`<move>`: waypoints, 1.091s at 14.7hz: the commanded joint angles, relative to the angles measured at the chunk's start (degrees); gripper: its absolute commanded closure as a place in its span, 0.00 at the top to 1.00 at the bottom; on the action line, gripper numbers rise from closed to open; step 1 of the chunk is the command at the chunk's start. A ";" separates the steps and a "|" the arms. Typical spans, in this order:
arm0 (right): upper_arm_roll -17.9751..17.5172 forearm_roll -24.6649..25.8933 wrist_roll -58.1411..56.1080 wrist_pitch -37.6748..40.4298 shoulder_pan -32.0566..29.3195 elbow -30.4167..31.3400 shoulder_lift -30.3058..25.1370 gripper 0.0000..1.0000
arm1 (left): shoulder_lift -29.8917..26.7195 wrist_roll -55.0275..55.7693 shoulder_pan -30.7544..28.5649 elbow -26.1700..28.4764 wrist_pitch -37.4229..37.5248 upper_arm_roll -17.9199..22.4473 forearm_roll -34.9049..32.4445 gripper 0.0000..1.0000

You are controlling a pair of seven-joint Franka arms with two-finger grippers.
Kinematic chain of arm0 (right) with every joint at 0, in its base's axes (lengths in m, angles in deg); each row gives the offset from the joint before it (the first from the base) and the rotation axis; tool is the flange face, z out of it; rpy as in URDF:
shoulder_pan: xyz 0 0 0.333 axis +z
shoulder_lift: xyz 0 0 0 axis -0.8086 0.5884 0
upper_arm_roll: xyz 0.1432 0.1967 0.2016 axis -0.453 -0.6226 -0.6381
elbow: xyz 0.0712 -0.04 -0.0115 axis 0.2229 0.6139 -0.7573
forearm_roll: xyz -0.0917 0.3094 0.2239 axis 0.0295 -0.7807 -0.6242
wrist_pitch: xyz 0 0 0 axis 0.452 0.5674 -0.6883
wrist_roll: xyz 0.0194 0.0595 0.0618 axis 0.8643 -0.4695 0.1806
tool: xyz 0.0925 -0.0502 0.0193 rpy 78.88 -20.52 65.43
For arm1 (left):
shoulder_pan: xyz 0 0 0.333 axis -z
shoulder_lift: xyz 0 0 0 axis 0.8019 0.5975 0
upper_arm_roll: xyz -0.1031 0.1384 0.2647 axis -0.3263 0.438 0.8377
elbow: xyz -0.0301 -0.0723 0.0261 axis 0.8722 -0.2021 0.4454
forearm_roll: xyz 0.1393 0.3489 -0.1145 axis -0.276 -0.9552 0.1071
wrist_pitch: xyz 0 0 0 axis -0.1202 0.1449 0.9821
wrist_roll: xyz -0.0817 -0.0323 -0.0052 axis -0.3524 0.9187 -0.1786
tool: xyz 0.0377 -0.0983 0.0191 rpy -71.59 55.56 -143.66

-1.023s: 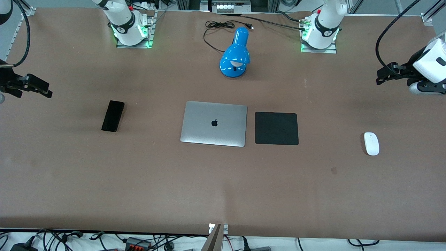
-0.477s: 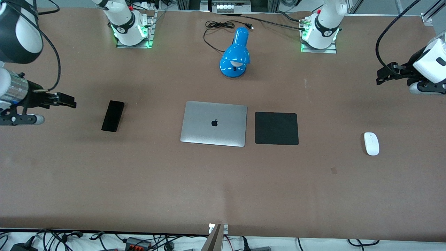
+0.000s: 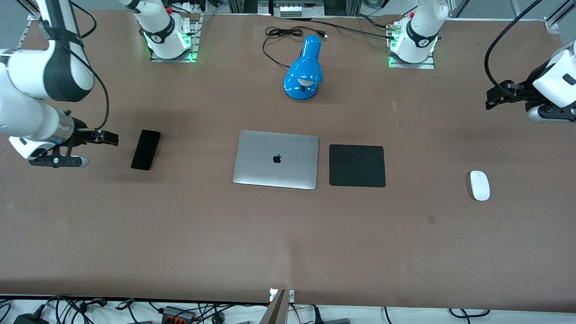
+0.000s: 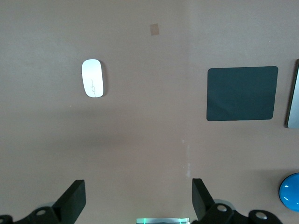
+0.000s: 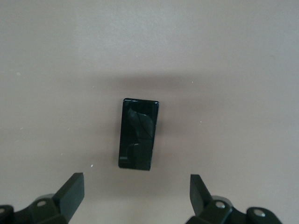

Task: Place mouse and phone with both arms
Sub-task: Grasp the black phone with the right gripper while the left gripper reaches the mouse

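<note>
Two claws gape empty. Our right gripper (image 3: 110, 137) hangs beside the phone (image 3: 146, 150) for pickup. Our left gripper (image 3: 491, 98) waits up near the left arm's end, the mouse (image 3: 479, 185) untouched.

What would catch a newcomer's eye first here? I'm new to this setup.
Probably the bright blue lamp lying on the table, farther from the front camera than the closed silver laptop and the black mat beside it. Next, the right claw, open, beside the phone and apart from it, with the white mouse alone toward the left arm's end.
</note>
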 commanded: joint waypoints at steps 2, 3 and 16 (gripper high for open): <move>-0.09 1.49 3.59 -11.32 0.89 10.99 -1.51 1.00 | 2.30 -0.34 -0.78 -1.40 0.75 0.19 0.24 1.00; -0.09 1.49 4.81 -13.61 0.89 12.58 -0.99 1.00 | 3.79 -0.34 -0.87 -1.49 0.75 0.19 0.24 1.00; 0.00 1.23 9.75 -28.48 0.01 16.28 12.90 1.00 | 34.29 -0.69 -8.95 -16.97 -15.66 0.28 -5.37 1.00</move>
